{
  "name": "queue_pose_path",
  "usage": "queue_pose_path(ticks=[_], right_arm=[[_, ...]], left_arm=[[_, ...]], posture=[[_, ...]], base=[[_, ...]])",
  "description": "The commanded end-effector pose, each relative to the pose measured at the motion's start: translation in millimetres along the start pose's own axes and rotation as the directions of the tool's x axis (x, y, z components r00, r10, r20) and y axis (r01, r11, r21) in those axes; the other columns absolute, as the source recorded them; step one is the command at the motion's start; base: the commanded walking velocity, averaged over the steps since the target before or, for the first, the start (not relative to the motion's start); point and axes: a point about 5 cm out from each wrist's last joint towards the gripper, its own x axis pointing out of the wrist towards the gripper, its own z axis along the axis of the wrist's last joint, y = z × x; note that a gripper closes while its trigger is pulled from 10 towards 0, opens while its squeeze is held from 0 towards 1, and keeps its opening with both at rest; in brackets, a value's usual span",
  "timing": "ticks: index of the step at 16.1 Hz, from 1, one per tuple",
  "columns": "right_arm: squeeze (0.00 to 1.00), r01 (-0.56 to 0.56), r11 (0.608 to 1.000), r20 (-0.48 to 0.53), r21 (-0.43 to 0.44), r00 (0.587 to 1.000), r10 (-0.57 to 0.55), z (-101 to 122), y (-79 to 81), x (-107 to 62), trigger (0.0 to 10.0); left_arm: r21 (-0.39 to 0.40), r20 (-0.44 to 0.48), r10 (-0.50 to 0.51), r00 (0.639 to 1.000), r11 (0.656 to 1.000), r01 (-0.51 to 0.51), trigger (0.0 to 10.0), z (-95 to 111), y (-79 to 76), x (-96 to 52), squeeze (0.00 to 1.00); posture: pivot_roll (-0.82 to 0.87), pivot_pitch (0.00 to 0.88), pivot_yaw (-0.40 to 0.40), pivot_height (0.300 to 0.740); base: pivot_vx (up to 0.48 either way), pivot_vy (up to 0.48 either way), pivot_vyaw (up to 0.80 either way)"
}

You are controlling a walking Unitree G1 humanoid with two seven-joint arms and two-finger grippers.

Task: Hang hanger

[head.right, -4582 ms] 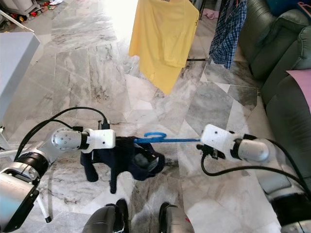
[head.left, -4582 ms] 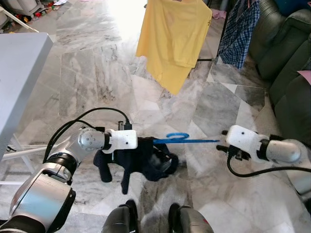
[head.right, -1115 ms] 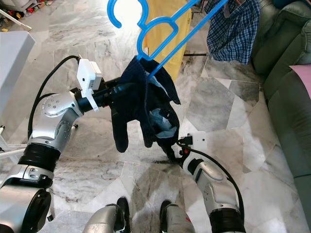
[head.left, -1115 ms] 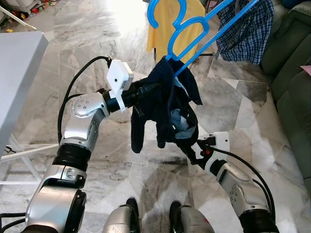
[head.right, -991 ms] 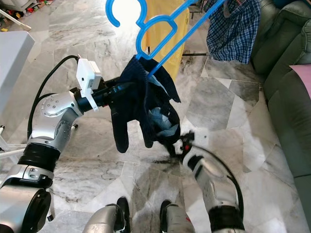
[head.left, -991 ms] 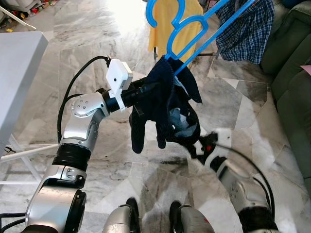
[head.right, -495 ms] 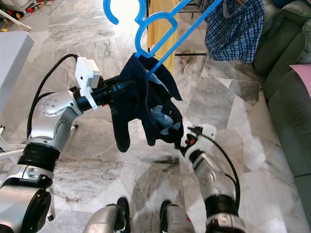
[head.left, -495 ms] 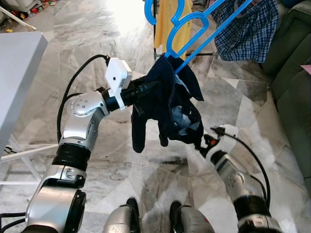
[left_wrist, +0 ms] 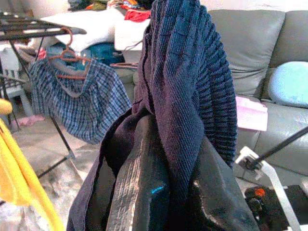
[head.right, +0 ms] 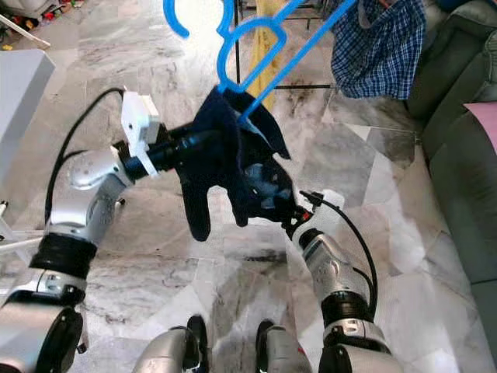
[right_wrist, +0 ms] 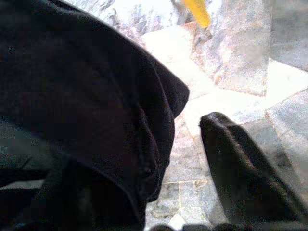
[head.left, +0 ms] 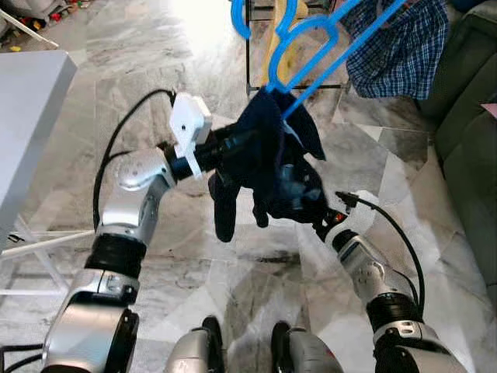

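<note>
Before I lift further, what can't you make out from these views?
- Blue hanger: hook end and rail cut off by the eye views' top edge.
- Left gripper: grip buried in the dark garment, left wrist view.
- Right gripper: one finger behind the garment's hem, right wrist view.

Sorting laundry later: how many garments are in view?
3: a dark garment partly on the blue hanger, a yellow garment behind it, a plaid shirt near the sofa. More may be hidden.

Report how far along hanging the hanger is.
Done: the dark garment is partly on the blue hanger and lifted off the floor. In hand: the left gripper clamps it aloft; the right gripper reaches under its hem. Left: getting it fully on the hanger and hooking it onto the rack.
</note>
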Motion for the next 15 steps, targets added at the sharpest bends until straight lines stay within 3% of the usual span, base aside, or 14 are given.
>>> queue_pose_path(ticks=[1,5,10,12,15], right_arm=[[0.00,0.042,0.999,-0.030,0.017,0.999,-0.041,-9.1,-8.1,-3.1,0.0],[0.00,0.107,0.994,-0.025,0.034,0.994,-0.106,-8.6,-23.2,-7.3,0.0],[0.00,0.106,0.994,0.046,-0.007,0.993,-0.106,18.3,-29.5,-11.1,0.0],[0.00,0.108,0.994,0.054,-0.021,0.993,-0.107,28.3,-31.2,-12.8,0.0],[0.00,0.075,0.994,0.060,-0.082,0.996,-0.070,57.0,-25.3,-15.0,0.0]], left_arm=[[0.026,0.042,-0.013,0.999,1.000,0.012,0.0,10.0,-1.0,1.8,0.00],[0.025,0.054,0.000,0.999,1.000,-0.001,0.0,13.3,0.9,0.9,0.00],[0.013,0.036,0.014,0.999,1.000,-0.014,0.0,7.0,1.2,-2.7,0.00],[-0.004,0.015,0.022,1.000,1.000,-0.022,0.0,-1.7,-0.1,-6.8,0.00],[-0.069,-0.076,0.012,0.997,0.997,-0.017,0.0,-36.4,-14.0,-22.3,0.00]], posture=[[-0.12,0.252,0.027,0.740],[-0.12,0.248,0.023,0.740],[-0.13,0.251,0.023,0.740],[-0.13,0.251,0.024,0.740],[-0.15,0.252,0.030,0.740]], base=[[0.000,0.000,0.00],[0.000,0.000,0.00],[0.000,0.000,0.00],[0.000,0.000,0.00],[0.000,0.000,0.00]])
